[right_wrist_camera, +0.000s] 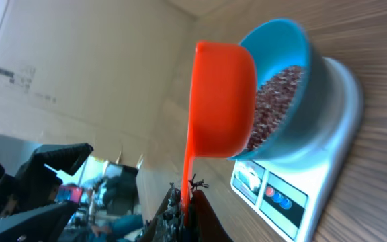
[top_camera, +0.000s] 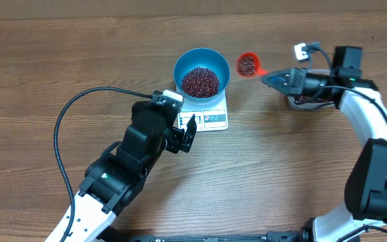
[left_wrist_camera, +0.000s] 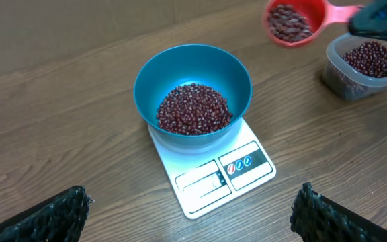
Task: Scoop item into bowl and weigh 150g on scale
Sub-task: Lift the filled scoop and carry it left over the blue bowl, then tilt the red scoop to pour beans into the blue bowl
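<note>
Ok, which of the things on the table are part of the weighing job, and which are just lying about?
In the job: beans, blue bowl, scale under it, orange scoop in the right gripper, clear tub of beans.
Lying about: nothing.

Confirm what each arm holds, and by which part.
Right fingers pinch the red scoop by its handle end. Left fingers open, holding nothing.

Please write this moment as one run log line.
bowl: on scale, holds beans | right gripper: shut on loaded scoop beside bowl | left gripper: open
</note>
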`<act>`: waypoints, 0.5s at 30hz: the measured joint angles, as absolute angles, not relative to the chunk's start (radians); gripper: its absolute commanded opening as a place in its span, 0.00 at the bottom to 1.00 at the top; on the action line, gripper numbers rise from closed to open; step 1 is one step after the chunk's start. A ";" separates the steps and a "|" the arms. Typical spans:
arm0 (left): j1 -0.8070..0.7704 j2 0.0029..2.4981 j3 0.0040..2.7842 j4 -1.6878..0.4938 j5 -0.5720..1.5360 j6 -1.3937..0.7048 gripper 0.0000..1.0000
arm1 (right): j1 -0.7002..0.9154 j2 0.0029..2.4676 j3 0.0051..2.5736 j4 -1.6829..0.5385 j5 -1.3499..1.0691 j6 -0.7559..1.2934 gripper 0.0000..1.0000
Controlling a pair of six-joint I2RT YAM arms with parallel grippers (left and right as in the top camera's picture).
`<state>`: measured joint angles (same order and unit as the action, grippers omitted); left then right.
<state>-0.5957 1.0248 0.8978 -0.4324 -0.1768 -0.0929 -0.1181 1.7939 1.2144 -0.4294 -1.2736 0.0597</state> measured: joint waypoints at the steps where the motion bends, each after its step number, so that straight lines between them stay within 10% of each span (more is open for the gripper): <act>1: -0.596 1.025 0.898 -0.433 -0.177 -0.093 1.00 | -0.094 1.794 1.214 -0.397 -1.266 0.084 0.04; 15: -0.596 1.025 0.898 -0.433 -0.177 -0.093 1.00 | 0.165 1.794 1.214 -0.289 -0.974 0.159 0.04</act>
